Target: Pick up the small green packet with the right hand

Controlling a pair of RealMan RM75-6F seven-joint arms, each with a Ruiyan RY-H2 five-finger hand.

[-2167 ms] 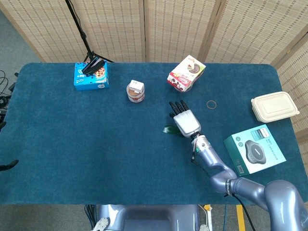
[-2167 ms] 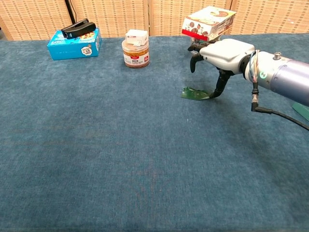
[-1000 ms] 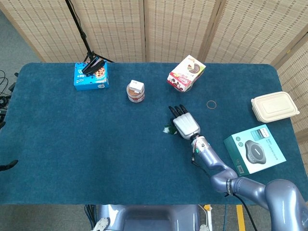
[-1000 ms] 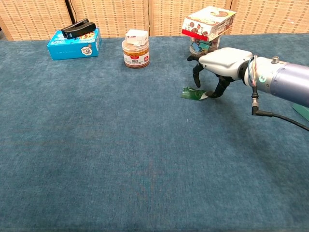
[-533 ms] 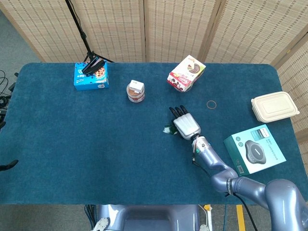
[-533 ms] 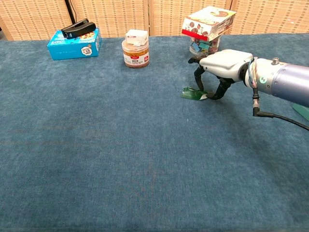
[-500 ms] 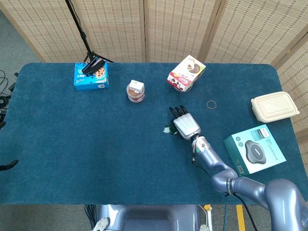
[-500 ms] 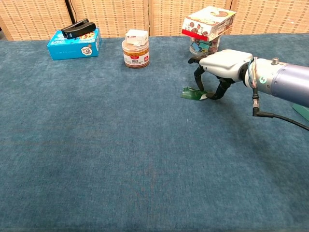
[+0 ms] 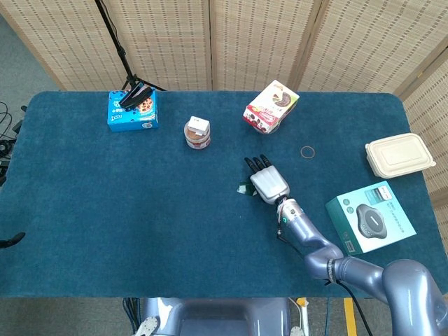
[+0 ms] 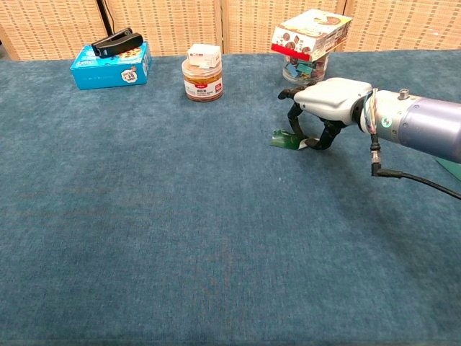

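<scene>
Chest view shows the small green packet (image 10: 286, 140) lying flat on the blue table (image 10: 180, 238), right of centre and toward the far edge, with the right hand (image 10: 325, 101) arched over it, fingers (image 10: 294, 115) curled down and touching its right end; whether they actually pinch it I cannot tell. Just beyond stand a tilted snack box (image 10: 311, 34) on a jar and an orange-lidded jar (image 10: 202, 80); a green device box (image 9: 370, 216) lies near the right edge.

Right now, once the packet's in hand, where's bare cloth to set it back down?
The widest bare cloth is the table's near-left, below the blue box and jar, left of the right hand. It is crowded right: speakerphone box, lidded container, rubber ring. The snack box blocks behind.
</scene>
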